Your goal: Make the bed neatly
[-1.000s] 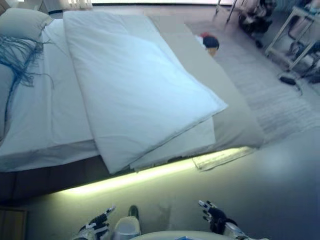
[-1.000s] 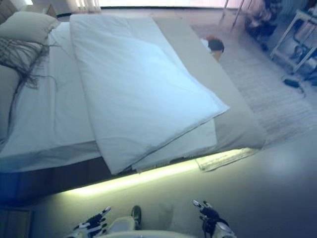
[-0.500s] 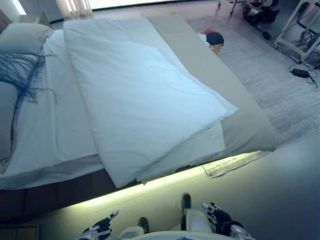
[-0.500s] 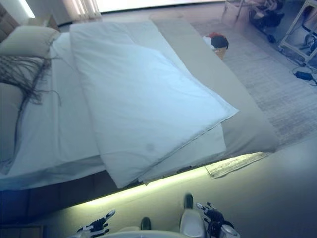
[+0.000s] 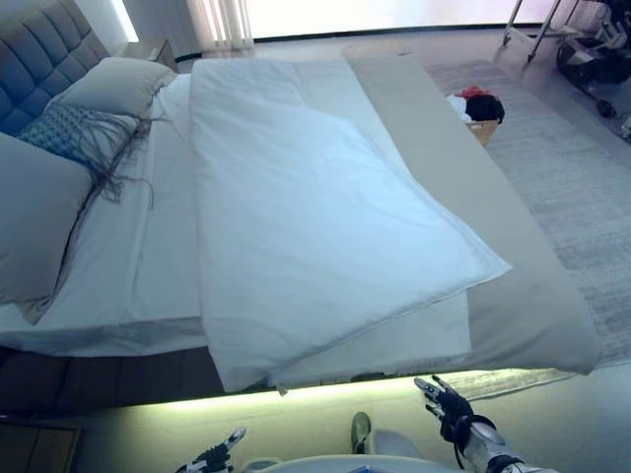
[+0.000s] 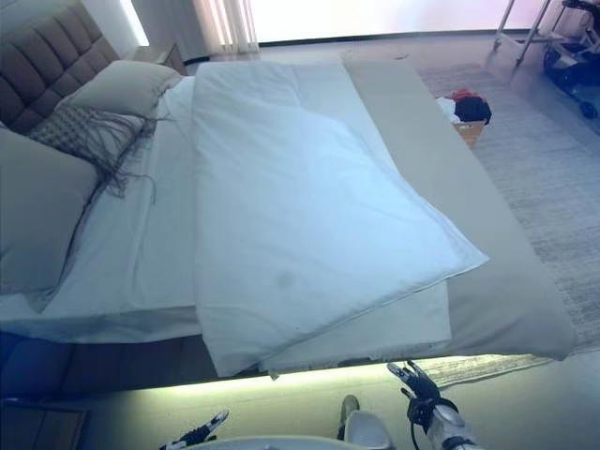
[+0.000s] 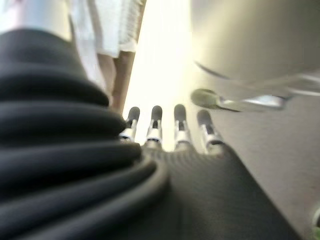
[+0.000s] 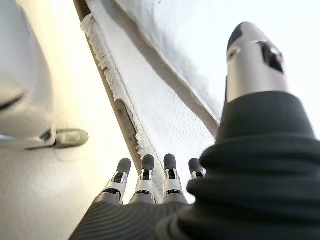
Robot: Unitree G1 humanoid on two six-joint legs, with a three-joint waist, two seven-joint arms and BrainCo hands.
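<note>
Soft, light folded white duvet (image 5: 315,217) slumps toward six o'clock; take its near corner. Left hand (image 5: 215,457), right hand (image 5: 446,404): fingers straight, empty.

Right wrist view: I see my right hand (image 8: 150,187) with fingers (image 8: 144,176) straight in a row, dark tips up, holding nothing. The thumb (image 8: 252,60) stands apart, also straight. The dark ribbed cover (image 8: 260,190) fills the corner beside them. Past the fingertips runs a blanket (image 8: 160,115) with a fringed edge (image 8: 107,70), lying on the bed above the floor (image 8: 65,80), which glows pale yellow. Beyond the blanket, pale bedding (image 8: 200,35) hangs down. The fingers touch neither blanket nor bedding.
</note>
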